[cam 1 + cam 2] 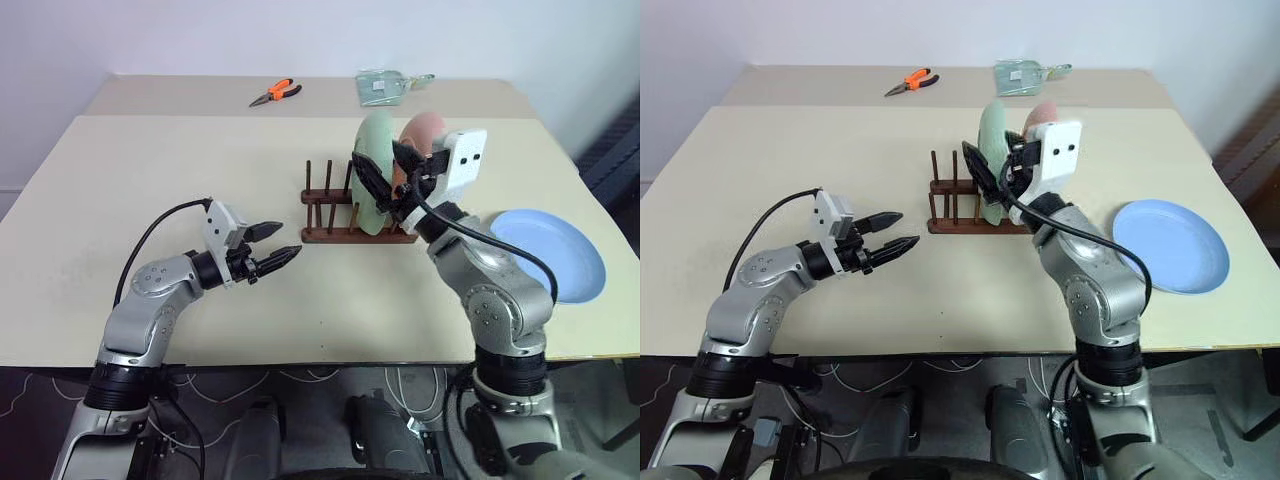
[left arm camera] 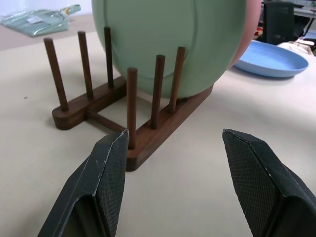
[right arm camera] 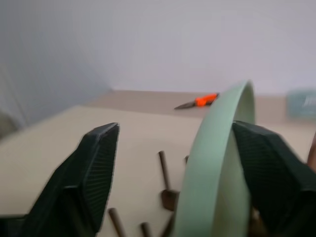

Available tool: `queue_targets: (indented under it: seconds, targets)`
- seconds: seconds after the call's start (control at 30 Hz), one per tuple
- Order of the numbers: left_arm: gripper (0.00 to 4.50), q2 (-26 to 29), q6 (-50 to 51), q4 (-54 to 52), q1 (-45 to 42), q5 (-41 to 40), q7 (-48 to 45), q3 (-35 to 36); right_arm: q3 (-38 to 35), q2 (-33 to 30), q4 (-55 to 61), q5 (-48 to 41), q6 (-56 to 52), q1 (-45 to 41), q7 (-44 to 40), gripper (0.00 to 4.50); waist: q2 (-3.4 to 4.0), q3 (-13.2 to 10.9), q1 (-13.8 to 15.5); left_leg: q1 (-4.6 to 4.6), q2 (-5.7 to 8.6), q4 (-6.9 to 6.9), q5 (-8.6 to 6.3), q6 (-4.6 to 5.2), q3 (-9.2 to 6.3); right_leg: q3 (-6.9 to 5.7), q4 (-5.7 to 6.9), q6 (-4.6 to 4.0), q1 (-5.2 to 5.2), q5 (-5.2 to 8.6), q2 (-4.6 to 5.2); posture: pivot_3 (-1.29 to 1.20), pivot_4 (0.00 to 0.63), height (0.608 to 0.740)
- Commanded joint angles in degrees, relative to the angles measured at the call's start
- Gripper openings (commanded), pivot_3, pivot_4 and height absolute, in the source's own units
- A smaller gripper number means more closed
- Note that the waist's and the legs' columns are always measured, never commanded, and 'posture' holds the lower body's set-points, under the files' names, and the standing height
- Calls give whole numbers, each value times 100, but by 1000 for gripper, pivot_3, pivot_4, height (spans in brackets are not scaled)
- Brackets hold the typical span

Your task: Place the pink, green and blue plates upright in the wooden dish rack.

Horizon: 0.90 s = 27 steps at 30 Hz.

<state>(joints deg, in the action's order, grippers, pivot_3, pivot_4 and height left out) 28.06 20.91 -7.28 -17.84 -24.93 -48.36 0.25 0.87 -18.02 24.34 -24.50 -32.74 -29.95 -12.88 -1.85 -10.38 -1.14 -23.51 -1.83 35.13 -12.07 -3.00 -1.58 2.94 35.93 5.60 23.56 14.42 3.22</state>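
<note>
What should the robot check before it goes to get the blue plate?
1. Green plate upright in the wooden rack: ok.
2. Pink plate upright behind it: ok.
3. Right pincer open, with the green rim between its fingers: ok.
4. Right pincer clear of the plate: cannot tell, one finger is close to the rim.
5. Blue plate flat on the table, not racked: not ok.
6. Left pincer open and empty: ok.

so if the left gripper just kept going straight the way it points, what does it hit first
Most likely the wooden dish rack: the left gripper, fingers open, aims at its near end, just ahead across bare table. The green plate stands in the pegs right behind. Depth is hard to judge.
</note>
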Motion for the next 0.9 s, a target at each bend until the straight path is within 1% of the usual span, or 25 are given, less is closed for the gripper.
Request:
queue_targets:
  seconds: [0.03, 0.13, 0.23, 0.27, 0.33, 0.4, 0.47, 0.53, 0.57, 0.63, 0.7, 0.77, 0.87, 0.9]
  targets:
    - [3102, -11, -268, 31, -51, 95, -30, 25, -270, -571, 368, 338, 509, -379, -419, 3670, 0, 0, 6, 0, 0, 0, 0, 0, 0, 0, -2, 0, -1, 0, 0, 0, 150, 732]
    - [3102, -2, -434, 145, -53, 212, -65, -13, -1133, -1210, 285, 123, 420, -437, -602, 3670, -2, -1, 46, -2, 0, 0, 0, 0, -1, -1, -5, 1, -3, 0, 0, 0, 150, 732]
    - [3102, -10, -564, 209, -47, 326, -88, -84, -1913, -1786, 134, 10, 250, 8, -828, 4468, -3, 0, 76, -10, 1, 0, 0, 0, -3, -3, -33, 1, -11, 0, 2, 0, 150, 732]
    - [3102, -15, -589, 221, -46, 340, -97, -98, -2043, -1859, 113, -45, 227, 133, -873, 4468, -4, 1, 67, -11, 1, -1, -2, 3, -3, -4, -47, 1, -18, -1, 3, 0, 150, 732]
    - [3102, -36, -589, 243, -58, 330, -196, -180, -2351, -2181, 8, 221, 376, 831, -1090, 4468, -4, 1, 56, -12, 2, -2, -7, 12, 2, -3, -62, 1, -23, -2, 7, 0, 150, 732]
    - [3102, -44, -598, 213, -68, 328, -313, -284, -2613, -2318, -24, 240, 363, 1479, -1271, 4468, -3, 1, 50, -13, 3, -1, -12, 21, 5, -2, -66, 2, -25, -1, 9, 0, 150, 732]
    - [3102, -110, -708, 214, -132, 397, -385, -419, -2598, -2518, -11, 480, 272, 2544, -1558, 4468, 2, 2, 57, -12, 3, -2, -13, 21, 6, -2, -64, 3, -22, -2, 9, 0, 150, 732]
    - [3102, -199, -656, 263, -223, 372, -414, -499, -2134, -2845, -143, 1281, 558, 3561, -1637, 4468, 5, 3, 57, -11, 4, 0, -13, 22, 5, -3, -62, 4, -25, -1, 8, 0, 150, 732]
    - [3102, -229, -622, 294, -263, 366, -436, -530, -1872, -2943, -276, 1680, 741, 3856, -1546, 4468, 6, 4, 52, -9, 4, 1, -13, 23, 5, -2, -62, 4, -26, -1, 8, 0, 150, 732]
    - [3102, -268, -629, 345, -320, 384, -490, -581, -1598, -2930, -568, 2121, 969, 4081, -1311, 4468, 7, 4, 9, -6, 4, 6, -13, 22, 8, -1, -61, 3, -28, -1, 8, 0, 150, 732]
    - [3102, -296, -633, 387, -384, 415, -485, -617, -1406, -2946, -912, 2451, 1094, 4066, -1167, 4468, 20, 8, -43, 3, 3, 10, -13, 22, 20, 10, -56, 2, -27, -6, 7, 0, 150, 732]
    - [3102, -315, -632, 415, -437, 440, -481, -636, -1249, -2926, -1267, 2718, 1182, 3991, -1039, 4468, 15, 12, -58, 14, 3, 15, -13, 22, 24, 15, -52, 2, -35, -7, 6, 0, 150, 732]
    - [3102, -312, -625, 418, -477, 461, -488, -626, -1178, -2882, -1716, 3052, 1274, 3774, -781, 3672, 11, 14, -24, 12, 3, 15, -13, 22, 22, 14, -59, 2, -38, -8, 5, 0, 150, 732]
    - [3102, -304, -610, 408, -476, 457, -488, -617, -1191, -2860, -1771, 3067, 1271, 3729, -776, 3147, 11, 14, 3, 9, 4, 15, -13, 22, 22, 15, -61, 2, -37, -8, 5, 0, 150, 732]
